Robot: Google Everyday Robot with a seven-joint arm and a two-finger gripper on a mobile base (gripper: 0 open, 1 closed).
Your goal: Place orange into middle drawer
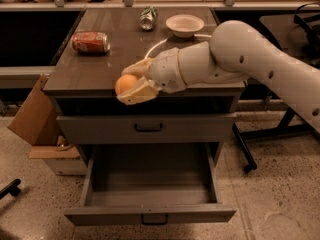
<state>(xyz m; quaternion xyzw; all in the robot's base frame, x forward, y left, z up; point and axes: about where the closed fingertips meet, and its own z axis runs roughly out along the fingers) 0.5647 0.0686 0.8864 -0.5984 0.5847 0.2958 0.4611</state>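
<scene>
The orange [125, 83] is held between the cream fingers [139, 93] of my gripper [131, 82], at the front edge of the cabinet top. The gripper is shut on it, and the white arm reaches in from the right. The middle drawer [150, 216] is pulled open below, with its grey inside bare and a dark handle on its front. The shut grey drawer front [147, 128] sits above it, straight under the orange.
On the dark cabinet top [80, 66] lie a red soda can [90, 41] on its side, a green can [148, 18] and a white bowl [185, 25]. A cardboard box [35, 116] leans at the cabinet's left. Black chair legs [250, 149] stand at the right.
</scene>
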